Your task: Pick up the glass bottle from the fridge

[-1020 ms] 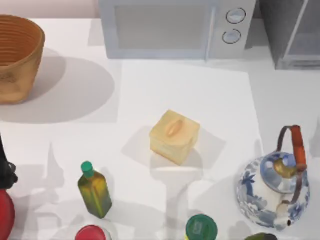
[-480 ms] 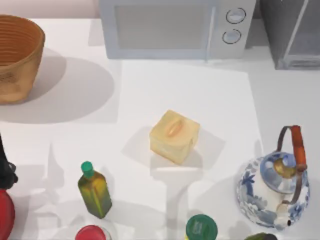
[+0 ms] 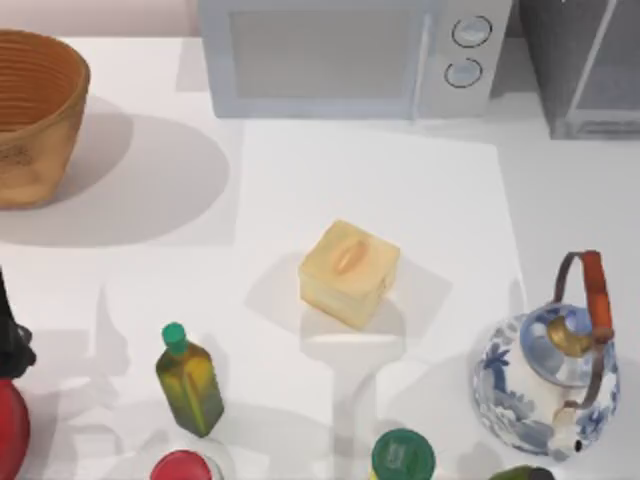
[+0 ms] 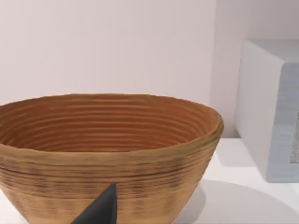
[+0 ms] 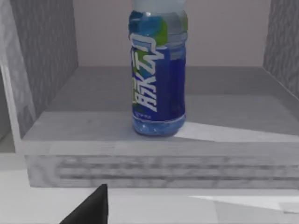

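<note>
The glass bottle (image 5: 158, 74) stands upright just inside the fridge (image 5: 154, 163), near the front edge of its grey floor. It is clear, with a blue label and white lettering, and its top is cut off by the frame. In the top view the fridge (image 3: 560, 60) sits at the back right corner with its front open. A dark part of my right gripper (image 5: 91, 210) shows low in the right wrist view, in front of the fridge and apart from the bottle. My left arm (image 3: 8, 335) stays at the table's left edge; a dark part of its gripper (image 4: 100, 212) faces a basket.
A pale grey microwave (image 3: 350, 55) stands at the back. A woven basket (image 3: 35, 115) sits back left. A yellow box (image 3: 348, 272) lies mid-table. An olive bottle with a green cap (image 3: 188, 382) and a blue-and-white teapot (image 3: 550, 370) stand near the front.
</note>
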